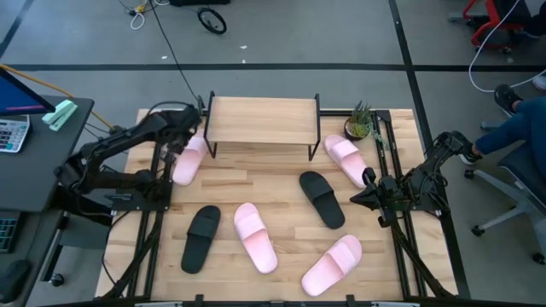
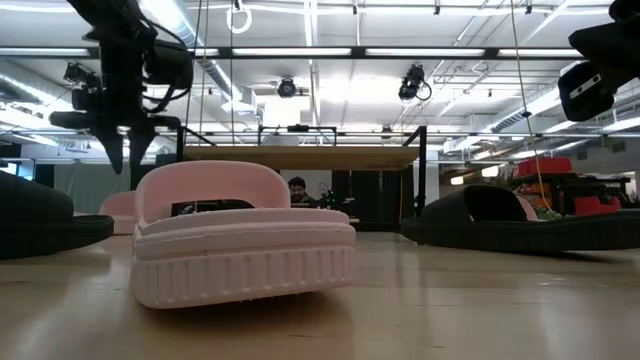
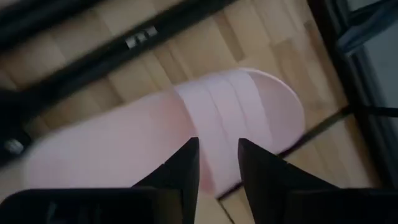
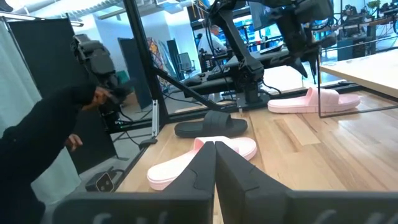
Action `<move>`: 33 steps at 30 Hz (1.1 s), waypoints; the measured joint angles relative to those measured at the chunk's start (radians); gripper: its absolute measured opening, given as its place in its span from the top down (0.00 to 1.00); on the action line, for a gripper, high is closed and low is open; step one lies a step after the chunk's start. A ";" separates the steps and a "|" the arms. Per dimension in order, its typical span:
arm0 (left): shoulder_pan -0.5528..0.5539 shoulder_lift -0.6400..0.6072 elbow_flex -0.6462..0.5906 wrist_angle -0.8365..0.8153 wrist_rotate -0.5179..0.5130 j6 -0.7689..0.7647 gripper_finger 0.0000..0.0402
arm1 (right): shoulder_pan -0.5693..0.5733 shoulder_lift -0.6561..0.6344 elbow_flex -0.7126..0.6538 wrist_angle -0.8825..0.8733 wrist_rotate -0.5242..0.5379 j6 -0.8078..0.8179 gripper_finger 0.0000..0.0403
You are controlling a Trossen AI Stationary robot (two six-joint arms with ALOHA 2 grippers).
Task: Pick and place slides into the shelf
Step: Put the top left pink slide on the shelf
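Observation:
The shelf (image 1: 260, 119) stands at the table's far middle, a light plank on a thin black frame. One pink slide (image 1: 189, 159) lies flat on its sole at the shelf's left end. My left gripper (image 3: 217, 155) hangs open just above that slide's strap (image 3: 224, 106), pointing steeply down; the right wrist view shows its fingers (image 4: 309, 67) clear of the slide (image 4: 314, 99). Other pink slides (image 1: 345, 159) lie right of the shelf, near centre (image 1: 254, 236) and near right (image 1: 333, 264). One black slide lies between them, another left of the near-centre pink one. My right gripper (image 4: 214, 149) waits shut at the table's right side.
A small potted plant (image 1: 360, 122) stands by the shelf's right end. A person (image 1: 520, 128) sits beyond the table's right edge. A dark desk with a calculator (image 1: 10, 132) is off the left edge. Bare wood lies in front of the shelf (image 1: 256, 175).

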 joint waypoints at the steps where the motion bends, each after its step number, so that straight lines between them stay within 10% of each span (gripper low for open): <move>1: -0.025 0.000 0.000 0.019 -0.011 -0.032 0.72 | 0.000 0.000 0.000 0.000 0.000 0.000 0.97; 8: -0.182 0.030 0.001 0.113 -0.259 -0.175 0.71 | 0.000 0.000 0.000 0.000 0.000 0.000 0.97; 17: -0.241 0.184 0.002 0.040 -0.260 -0.570 0.73 | 0.000 0.000 0.000 0.000 0.000 0.000 0.97; 33: -0.224 0.149 0.002 0.075 -0.263 -0.478 0.73 | 0.000 0.000 0.000 0.000 0.000 0.000 0.97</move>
